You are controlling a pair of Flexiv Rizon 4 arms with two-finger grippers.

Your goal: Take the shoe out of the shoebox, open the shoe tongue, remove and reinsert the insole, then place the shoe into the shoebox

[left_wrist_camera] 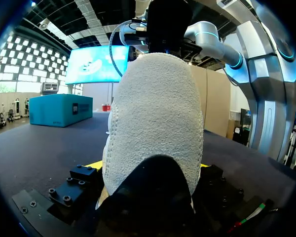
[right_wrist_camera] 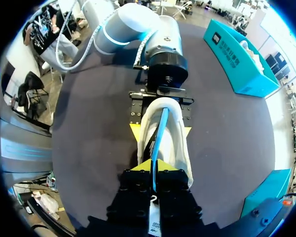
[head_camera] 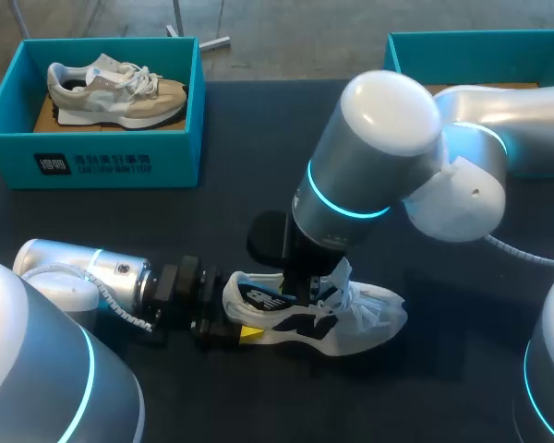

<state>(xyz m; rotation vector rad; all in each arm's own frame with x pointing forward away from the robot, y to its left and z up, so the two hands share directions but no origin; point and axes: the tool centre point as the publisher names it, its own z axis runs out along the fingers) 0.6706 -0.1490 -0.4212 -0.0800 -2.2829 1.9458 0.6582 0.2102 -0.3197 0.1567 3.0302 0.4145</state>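
White mesh sneaker [head_camera: 369,318] is clamped at the heel by left gripper [left_wrist_camera: 150,168]; thin blue insole [right_wrist_camera: 157,145], pinched by right gripper [right_wrist_camera: 154,167], is seen from the head and the right wrist.

Shoes, two: beige shoe [head_camera: 120,90], white shoe [head_camera: 369,318] (only beige boxed). Shoeboxes, two: left shoebox [head_camera: 92,161], right shoebox [head_camera: 480,41].

The white shoe [left_wrist_camera: 155,123] stands heel-first, clamped in the left hand [left_wrist_camera: 150,167], a teal shoebox [left_wrist_camera: 59,109] well behind.

Table [head_camera: 258,198]: dark, matte. Teal box [head_camera: 166,157]: far left, black label on near wall. Beige sneaker [head_camera: 120,92]: inside box, toe pointing right.
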